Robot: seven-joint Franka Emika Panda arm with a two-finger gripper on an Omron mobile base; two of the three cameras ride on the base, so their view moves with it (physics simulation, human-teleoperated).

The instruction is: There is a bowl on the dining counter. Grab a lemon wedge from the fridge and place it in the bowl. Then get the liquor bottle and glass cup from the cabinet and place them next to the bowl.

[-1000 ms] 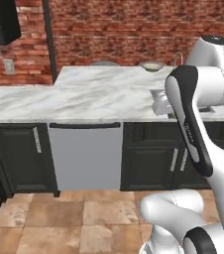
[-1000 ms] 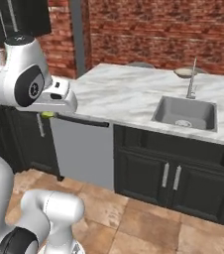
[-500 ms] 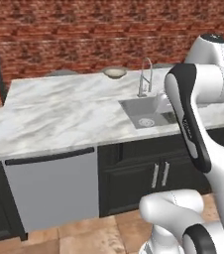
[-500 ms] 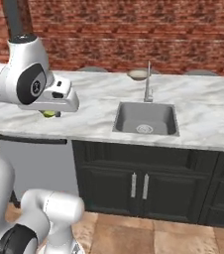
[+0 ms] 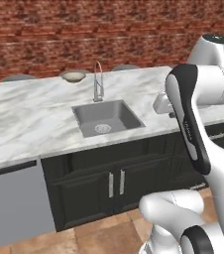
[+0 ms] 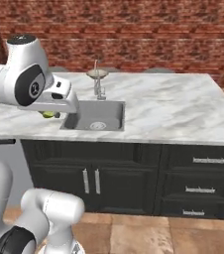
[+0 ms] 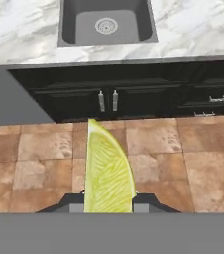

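Here the marble counter (image 6: 173, 111) is stretching across the room with the sink (image 6: 95, 115) sunk into it, and the bowl (image 6: 97, 74) is sitting just behind the sink's faucet (image 6: 98, 89). Near the sink's left edge, the gripper (image 7: 108, 201) is pinching a lemon wedge (image 7: 107, 174), jaws narrowly parted around it.

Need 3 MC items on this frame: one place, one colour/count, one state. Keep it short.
1. Where does the bowl sit?
A. in the sink
B. on the counter behind the faucet
C. on the floor

2. What colour is the wall behind the counter?
A. red brick
B. white tile
C. green paint

3. What is the gripper doing?
A. open, holding nothing
B. shut on a glass cup
C. shut on the lemon wedge

Answers:
1 B, the bowl stands at the counter's far edge just beyond the faucet.
2 A, the brick wall runs behind it.
3 C, the lemon wedge rises between the fingertips in the hand view.
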